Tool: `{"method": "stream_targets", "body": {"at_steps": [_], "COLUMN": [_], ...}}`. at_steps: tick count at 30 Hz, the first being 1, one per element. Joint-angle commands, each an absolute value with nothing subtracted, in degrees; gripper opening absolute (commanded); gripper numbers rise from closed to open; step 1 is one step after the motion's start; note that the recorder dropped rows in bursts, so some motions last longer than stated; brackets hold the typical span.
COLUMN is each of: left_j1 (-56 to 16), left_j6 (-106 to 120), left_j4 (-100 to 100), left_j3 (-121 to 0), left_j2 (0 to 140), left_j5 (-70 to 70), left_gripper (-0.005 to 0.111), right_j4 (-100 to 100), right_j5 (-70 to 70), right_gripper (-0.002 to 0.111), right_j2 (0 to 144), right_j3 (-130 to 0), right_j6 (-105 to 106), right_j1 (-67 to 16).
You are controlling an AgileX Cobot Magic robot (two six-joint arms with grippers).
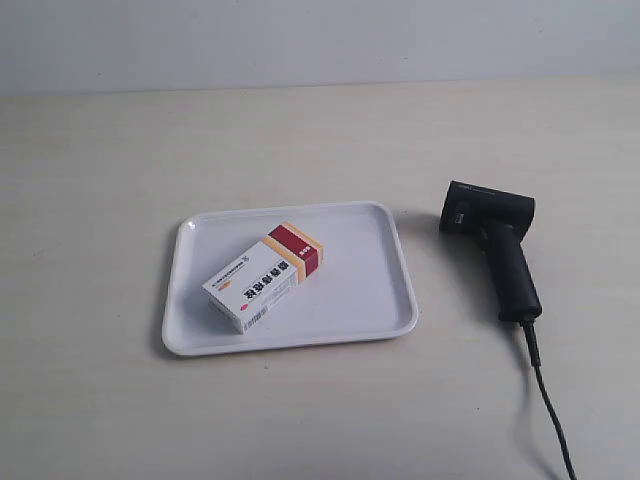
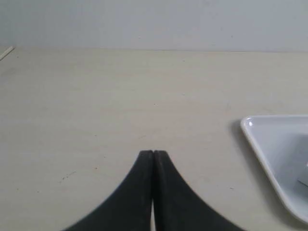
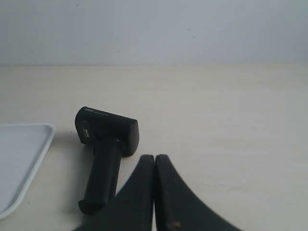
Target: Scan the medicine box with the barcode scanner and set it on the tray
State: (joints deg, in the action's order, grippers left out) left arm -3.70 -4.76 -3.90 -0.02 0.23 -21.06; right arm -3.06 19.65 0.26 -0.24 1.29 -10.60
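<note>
The medicine box [image 1: 265,276], white with a dark red and tan end, lies inside the white tray [image 1: 370,300] in the exterior view. The black barcode scanner [image 1: 495,243] lies on the table beside the tray, its thin cable [image 1: 548,400] trailing toward the front edge. Neither arm shows in the exterior view. My left gripper [image 2: 153,153] is shut with nothing in it, over bare table, with a corner of the tray [image 2: 269,154] off to one side. My right gripper [image 3: 154,158] is shut and holds nothing, close to the scanner's [image 3: 107,144] handle; the tray's corner [image 3: 29,159] lies off to the left.
A light beige table [image 1: 100,160] runs back to a pale wall [image 1: 320,40]. A thin pale strip [image 2: 6,53] lies at the far edge in the left wrist view.
</note>
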Motion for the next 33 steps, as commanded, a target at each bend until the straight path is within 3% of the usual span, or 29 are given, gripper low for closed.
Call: {"method": "stream_targets", "body": {"at_steps": [1, 19, 27, 33], "left_j1": [-4.0, -4.0, -4.0, -4.0], "left_j6": [-4.7, -4.7, -12.5, -25.4], "left_j4": [-3.9, -3.9, -3.6, -4.2], "left_j3": [0.0, 0.0, 0.0, 0.0], "left_j2": [0.0, 0.0, 0.0, 0.0], "left_j5": [-20.3, -19.5, 0.0, 24.2], "left_gripper": [0.0, 0.0, 0.0, 0.0], "right_j4": [-2.8, -2.8, -2.5, -2.6], "right_j5": [19.2, 19.2, 19.2, 14.4], "right_gripper": [0.0, 0.0, 0.0, 0.0], "right_j2": [0.0, 0.0, 0.0, 0.0], "right_j3": [0.0, 0.0, 0.0, 0.0], "right_j6": [1.3, 1.3, 1.4, 1.4], "right_j1": [-10.7, -10.7, -10.7, -10.7]}}
